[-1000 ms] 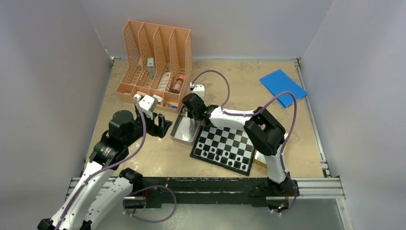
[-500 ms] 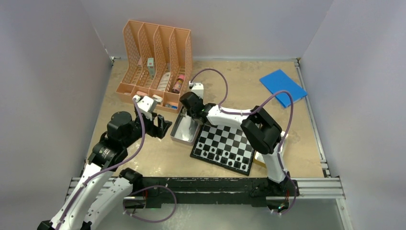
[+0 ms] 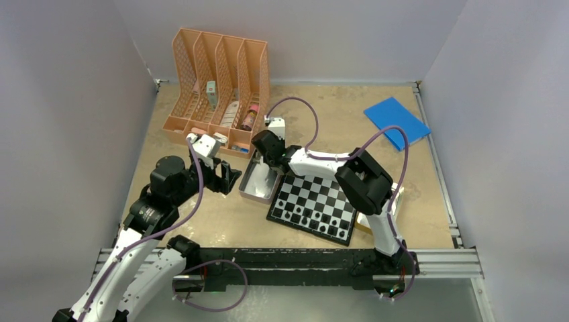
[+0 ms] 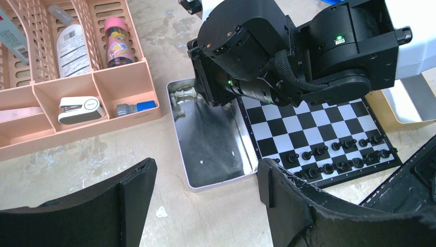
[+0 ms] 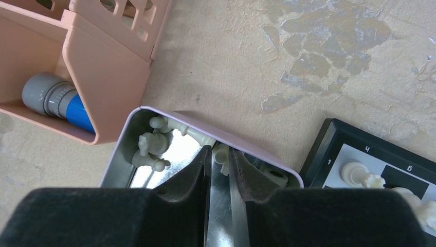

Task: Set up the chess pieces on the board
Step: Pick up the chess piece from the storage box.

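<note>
Left gripper (image 3: 227, 176) hangs over bare tan mottled tabletop (image 3: 349, 114), just left of the tin; in the left wrist view its two black fingers (image 4: 128, 200) stand wide apart with nothing between them. Beyond it, at the far left of the table, is a peach plastic slotted file organizer (image 3: 218, 87); its low front trays hold a white stapler (image 4: 78, 109), and a bottle with a pink cap (image 4: 117, 49) lies in a slot behind. Next along is a shallow rectangular shiny metal tin (image 3: 257, 182), lying open and touching the left edge of the board. A small cluster of pale white chess pieces (image 5: 151, 146) lies tumbled in the tin's far corner. Right gripper (image 5: 219, 151) is down inside that far end of the tin, with its fingers drawn narrow on either side of a single pale piece (image 5: 222, 157). Cannot tell whether the pads actually pinch it. The small black-and-white checkered chessboard with thin black rim (image 3: 315, 201) lies flat, slightly skewed, near table centre. Black chess pieces (image 3: 312, 218) stand on its two nearest rows. A few pale pieces (image 5: 360, 175) stand at the board corner closest to the tin. A flat blue rectangular sheet (image 3: 396, 122) lies well apart at the far right.
</note>
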Controlling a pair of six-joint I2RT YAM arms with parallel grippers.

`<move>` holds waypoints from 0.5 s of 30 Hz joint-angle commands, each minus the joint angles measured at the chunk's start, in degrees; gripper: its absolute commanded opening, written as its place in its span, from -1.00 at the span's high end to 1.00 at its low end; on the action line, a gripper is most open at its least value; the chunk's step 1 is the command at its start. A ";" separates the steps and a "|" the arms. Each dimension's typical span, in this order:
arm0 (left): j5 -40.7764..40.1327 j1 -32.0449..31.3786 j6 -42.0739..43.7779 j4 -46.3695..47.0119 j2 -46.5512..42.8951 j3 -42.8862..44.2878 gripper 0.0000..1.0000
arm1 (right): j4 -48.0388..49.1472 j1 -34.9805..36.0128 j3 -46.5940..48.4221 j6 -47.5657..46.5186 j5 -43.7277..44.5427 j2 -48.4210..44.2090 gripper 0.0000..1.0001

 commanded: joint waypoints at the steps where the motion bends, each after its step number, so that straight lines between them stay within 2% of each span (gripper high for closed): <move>1: 0.73 -0.14 0.66 1.25 -0.33 -0.14 -0.43 | 1.06 -0.05 1.11 -1.03 1.82 0.59 0.59; 15: 0.67 -0.15 0.81 1.12 -0.69 -0.15 -0.43 | 1.06 -0.05 1.26 -2.02 1.50 1.28 0.62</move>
